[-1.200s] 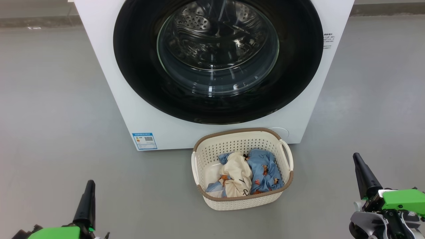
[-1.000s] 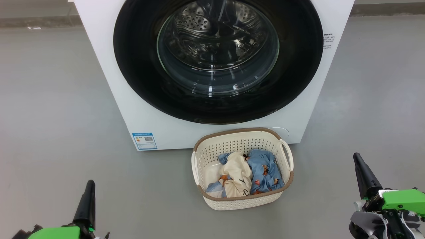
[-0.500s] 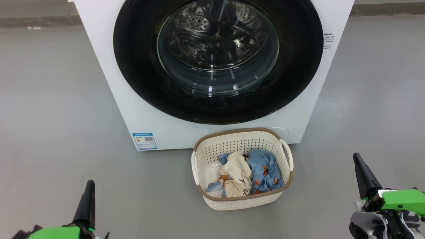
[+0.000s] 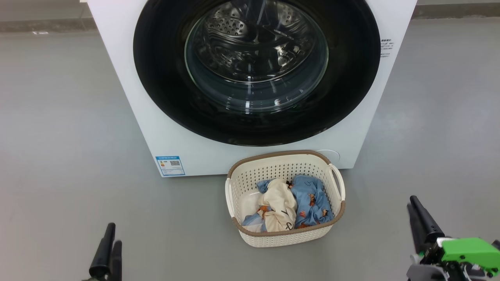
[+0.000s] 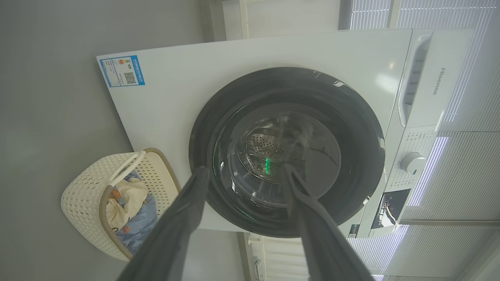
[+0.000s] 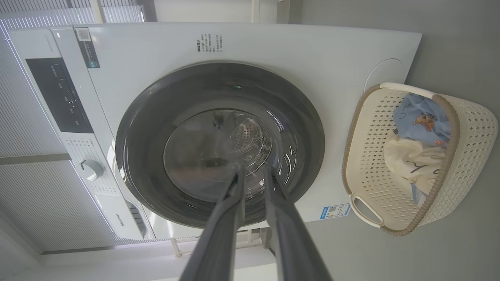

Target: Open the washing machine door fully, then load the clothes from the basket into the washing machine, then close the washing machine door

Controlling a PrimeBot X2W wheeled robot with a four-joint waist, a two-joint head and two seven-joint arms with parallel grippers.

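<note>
The white washing machine (image 4: 117, 58) stands in front of me with the washing machine door (image 4: 164, 78) closed against it, black rim around a clear glass bowl. On the floor just in front of it sits the cream basket (image 4: 285, 238), holding the clothes (image 4: 312, 203): light blue printed pieces and a cream piece (image 4: 279, 207). My left gripper (image 4: 115, 233) is low at the lower left, well away from the basket, its fingers wide apart and empty (image 5: 244, 168). At the lower right is my right gripper (image 4: 411, 201), its fingers a narrow gap apart and empty (image 6: 254, 171).
Bare grey floor (image 4: 58, 136) lies on both sides of the machine and the basket. A blue label sticker (image 4: 170, 165) is at the machine's lower left corner. The control panel with a round knob (image 5: 413, 163) is above the door.
Both grippers have dropped lower in the head view. The left fingers have spread wide apart, and the right fingers have parted a little. Machine, door, basket and clothes have not moved.
</note>
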